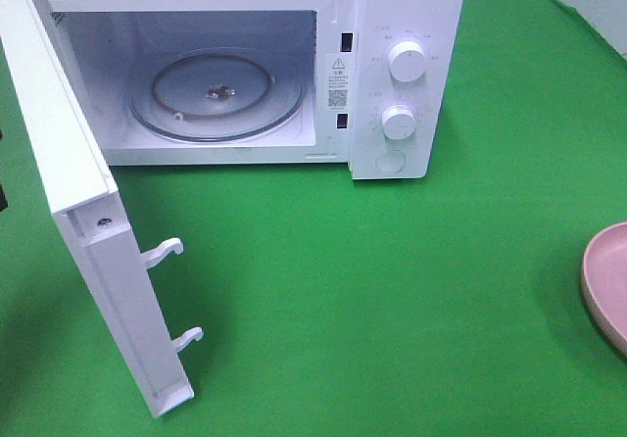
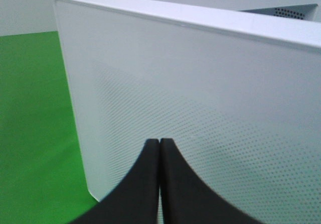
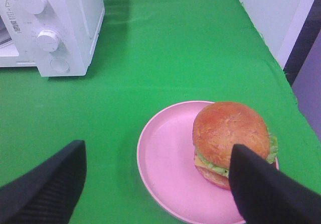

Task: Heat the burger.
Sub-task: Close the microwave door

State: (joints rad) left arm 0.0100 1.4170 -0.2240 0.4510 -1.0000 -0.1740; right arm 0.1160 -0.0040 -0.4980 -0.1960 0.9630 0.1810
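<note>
Leftmost in the high view, the microwave's door stands swung wide open, its two white latch hooks pointing out over the green cloth. Behind it the microwave shows its bare cavity with the glass turntable inside, and two white dials sit on the panel to the right. At the far right edge only a slice of the pink plate appears. The left gripper has its black fingers pressed together, close against the perforated face of the door. The right gripper is spread wide over the green cloth, facing the plate, where the burger sits toward one side, one fingertip overlapping the bun in view.
</note>
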